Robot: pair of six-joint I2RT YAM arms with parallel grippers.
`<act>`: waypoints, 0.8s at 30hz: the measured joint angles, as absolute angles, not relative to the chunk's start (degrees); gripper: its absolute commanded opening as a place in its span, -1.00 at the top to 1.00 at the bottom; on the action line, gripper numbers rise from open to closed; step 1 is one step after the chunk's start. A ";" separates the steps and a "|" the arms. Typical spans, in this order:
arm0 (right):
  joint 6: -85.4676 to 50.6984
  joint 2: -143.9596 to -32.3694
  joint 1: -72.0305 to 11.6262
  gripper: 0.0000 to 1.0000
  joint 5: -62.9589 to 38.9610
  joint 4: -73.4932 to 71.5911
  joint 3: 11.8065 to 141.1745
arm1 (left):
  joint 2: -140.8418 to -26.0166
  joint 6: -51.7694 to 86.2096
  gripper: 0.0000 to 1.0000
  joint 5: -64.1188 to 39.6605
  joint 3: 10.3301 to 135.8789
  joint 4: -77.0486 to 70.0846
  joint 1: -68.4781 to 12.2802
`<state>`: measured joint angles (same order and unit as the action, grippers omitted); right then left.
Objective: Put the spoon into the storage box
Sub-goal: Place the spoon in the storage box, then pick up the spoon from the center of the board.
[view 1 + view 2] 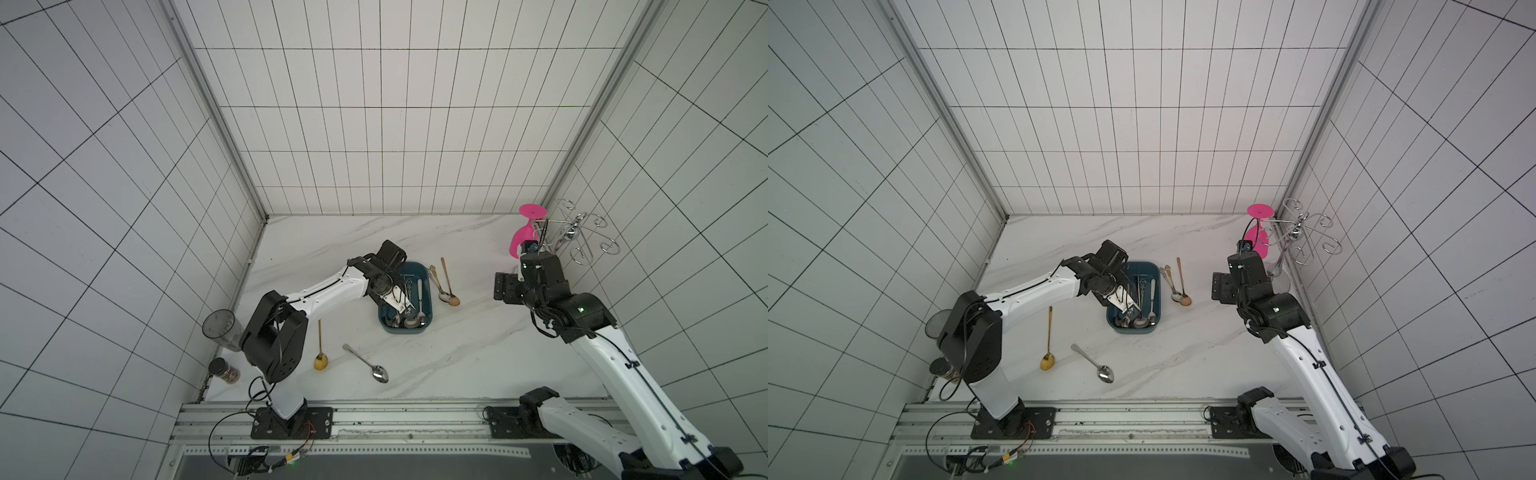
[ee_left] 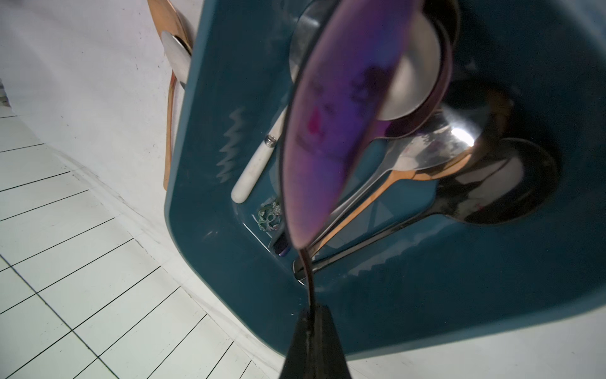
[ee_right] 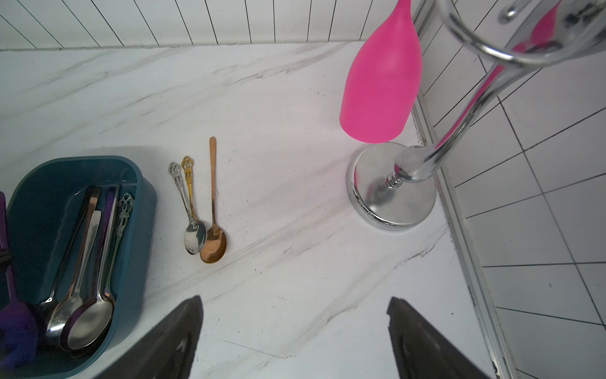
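In a top view, left gripper (image 1: 402, 306) is seen over the storage box (image 1: 428, 316). Left wrist: a purple spoon (image 2: 328, 131) is clamped by its handle, box directly beneath. Right wrist: right gripper (image 3: 295, 305) is spread wide, empty, box near, toward the left arm.

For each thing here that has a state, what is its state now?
left pincer: shut on the purple spoon.
purple spoon: held over the storage box.
right pincer: open, empty.
storage box: holds several spoons.
pink glass: upside down.
long gold spoon: lying outside the storage box.
large silver spoon: lying outside too.
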<state>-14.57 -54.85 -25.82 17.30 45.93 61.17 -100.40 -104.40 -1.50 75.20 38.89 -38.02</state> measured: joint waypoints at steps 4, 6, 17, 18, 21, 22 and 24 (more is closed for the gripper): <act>-14.59 -54.87 -25.82 -0.84 17.17 46.09 61.17 | -100.40 -104.62 -0.25 -2.31 75.26 36.05 -37.85; -14.59 -54.89 -25.82 -0.84 17.10 46.15 61.17 | -100.33 -104.99 -0.58 -4.47 75.11 33.71 -37.41; -14.81 -56.90 -25.80 -0.77 14.37 45.93 61.17 | -94.48 -106.76 -0.78 -11.64 71.31 26.39 -34.87; -14.83 -57.76 -25.80 -0.75 13.82 45.80 61.17 | -93.51 -106.87 -0.82 -11.92 71.13 26.13 -34.74; -15.00 -61.10 -25.74 -0.65 12.01 45.43 61.17 | -90.72 -106.96 -0.89 -12.43 70.72 25.08 -34.15; -15.05 -62.35 -25.71 -0.62 11.31 45.32 61.17 | -89.84 -106.94 -0.90 -12.56 70.52 24.77 -33.91; -15.25 -65.34 -25.71 -0.52 9.76 45.21 61.23 | -87.85 -106.30 -0.94 -12.51 69.95 23.94 -33.32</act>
